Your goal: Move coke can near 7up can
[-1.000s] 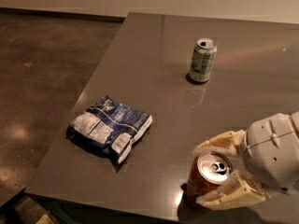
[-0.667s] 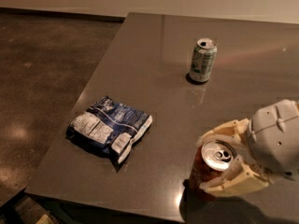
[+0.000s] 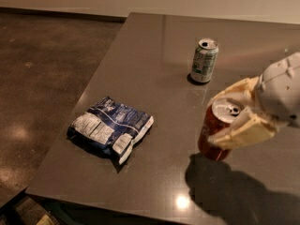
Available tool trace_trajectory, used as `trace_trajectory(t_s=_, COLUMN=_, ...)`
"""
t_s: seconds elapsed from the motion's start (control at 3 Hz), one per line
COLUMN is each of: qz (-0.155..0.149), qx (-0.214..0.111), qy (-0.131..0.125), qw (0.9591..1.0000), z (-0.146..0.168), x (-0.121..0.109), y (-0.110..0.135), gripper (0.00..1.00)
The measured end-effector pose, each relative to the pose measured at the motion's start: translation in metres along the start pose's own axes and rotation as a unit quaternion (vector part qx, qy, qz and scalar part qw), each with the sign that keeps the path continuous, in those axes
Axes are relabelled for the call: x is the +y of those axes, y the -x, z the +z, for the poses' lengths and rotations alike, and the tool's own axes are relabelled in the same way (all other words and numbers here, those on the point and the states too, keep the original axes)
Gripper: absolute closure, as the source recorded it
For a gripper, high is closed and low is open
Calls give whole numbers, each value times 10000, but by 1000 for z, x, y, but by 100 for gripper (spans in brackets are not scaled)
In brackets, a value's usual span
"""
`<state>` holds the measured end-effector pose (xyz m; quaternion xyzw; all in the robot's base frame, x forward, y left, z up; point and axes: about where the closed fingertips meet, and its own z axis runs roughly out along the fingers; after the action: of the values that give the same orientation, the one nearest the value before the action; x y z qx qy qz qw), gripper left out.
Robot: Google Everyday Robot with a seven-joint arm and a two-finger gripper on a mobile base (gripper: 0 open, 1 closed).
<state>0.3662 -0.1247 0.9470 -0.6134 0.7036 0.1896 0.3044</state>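
Red coke can (image 3: 214, 134) is held up over the right of the grey table (image 3: 154, 69), w/ its silver top tipped a bit toward the left. The cream gripper (image 3: 220, 119) comes in from the right & is clamped on it, one finger (image 3: 230, 92) behind the top and one in front. The can's bottom is clear of the table. The green & white 7up can (image 3: 204, 60) stands upright, farther back, near but apart. A blue & white chip bag (image 3: 110, 131) lies flat, well to the left. Brown floor (image 3: 42, 74) is on the left.
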Motion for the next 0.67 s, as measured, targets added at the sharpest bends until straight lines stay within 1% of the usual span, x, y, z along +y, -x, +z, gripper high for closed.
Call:
trace_trajectory(t_s=0.33, qz=-1, qx=-121, qy=-208, qw=9997, z=-13, x=-46, y=15, gripper=100)
trace_trajectory(t_s=0.67, qz=0, qx=-119, qy=-206, qw=9997, z=-13, x=-46, y=15, gripper=100)
